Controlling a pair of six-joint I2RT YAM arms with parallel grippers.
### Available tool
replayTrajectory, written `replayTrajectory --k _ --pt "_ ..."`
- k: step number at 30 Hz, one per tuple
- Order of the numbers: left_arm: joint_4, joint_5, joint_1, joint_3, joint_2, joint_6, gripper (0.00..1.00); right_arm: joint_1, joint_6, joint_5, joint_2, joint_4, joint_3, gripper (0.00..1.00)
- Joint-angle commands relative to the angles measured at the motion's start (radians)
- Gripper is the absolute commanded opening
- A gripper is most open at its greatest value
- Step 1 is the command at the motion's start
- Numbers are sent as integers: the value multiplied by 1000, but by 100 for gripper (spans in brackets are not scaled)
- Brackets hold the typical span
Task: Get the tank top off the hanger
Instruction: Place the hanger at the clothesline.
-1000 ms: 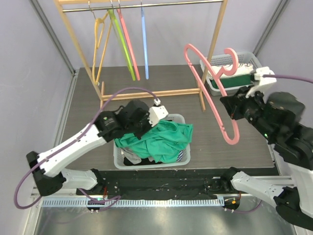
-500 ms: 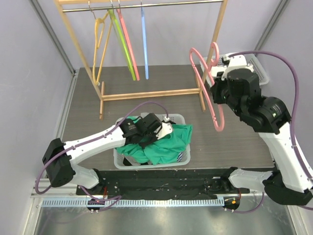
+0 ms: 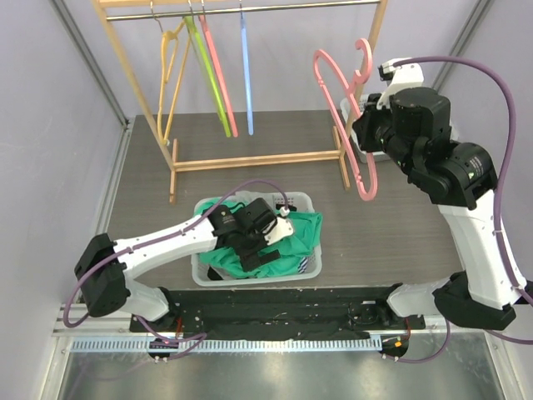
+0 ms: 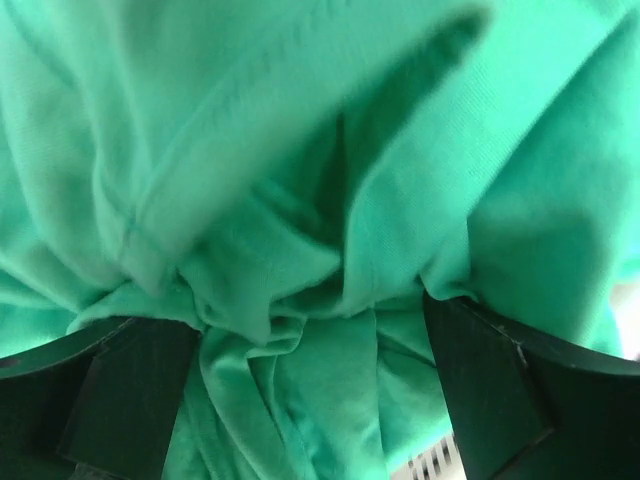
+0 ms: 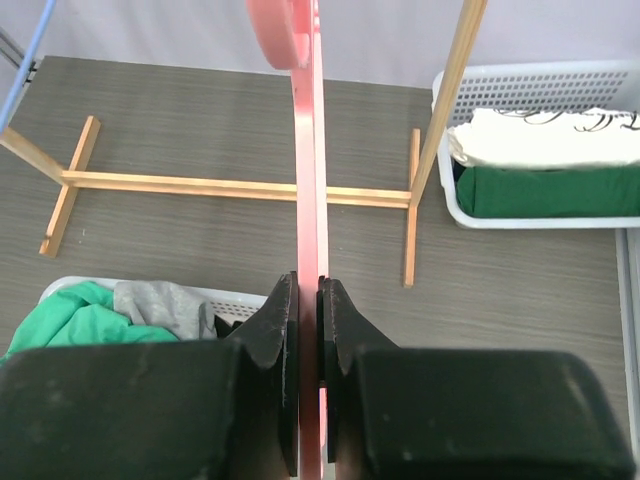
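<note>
The green tank top (image 3: 296,232) lies bunched in the white laundry basket (image 3: 200,260), off the hanger. My left gripper (image 3: 268,247) is pressed down into it, open; in the left wrist view its dark fingers (image 4: 130,400) stand wide apart with loose green cloth (image 4: 300,200) between and around them (image 4: 305,325). My right gripper (image 3: 372,133) holds the bare pink hanger (image 3: 361,185) high at the right, beside the rack's right post. The right wrist view shows its jaws (image 5: 308,285) shut on the hanger's thin pink bar (image 5: 308,150).
A wooden clothes rack (image 3: 250,158) stands at the back with yellow (image 3: 171,67), green (image 3: 212,79), pink (image 3: 223,83) and blue (image 3: 246,67) hangers. A white bin (image 5: 540,212) with folded clothes sits at the back right. Grey cloth (image 5: 165,305) also lies in the basket.
My left gripper has opened and let go of the tank top, sinking a little lower into the basket. My right arm has raised the pink hanger up towards the rack.
</note>
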Motion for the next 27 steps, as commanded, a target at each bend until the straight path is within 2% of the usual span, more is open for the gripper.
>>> replayTrajectory --k 1,3,6,8,9,12,14,17,23,27 --pt "-206 -65 9 194 29 -43 100 -4 -41 -10 25 30 95 1" --pt "-361 -27 9 292 81 -25 100 -2 -61 -4 41 32 133 1" --pt "-592 16 9 517 180 -3 100 -2 -81 -6 85 46 167 1" --pt "-736 65 11 574 236 30 100 -2 -89 -23 107 62 185 1" --pt "-746 155 11 596 232 27 100 -2 -90 -27 116 72 190 1" --pt "-668 207 8 623 120 15 100 -2 -91 -39 165 95 220 1" --pt "-620 147 9 688 47 6 100 -2 -89 -62 199 96 249 1" --pt "-629 15 9 838 36 -19 100 -2 -87 -70 228 99 272 1" --pt "-760 -72 9 1028 57 -14 100 -4 -94 -82 257 107 311 1" --pt "-728 -91 9 1188 36 -23 100 -5 -92 -89 243 110 285 1"
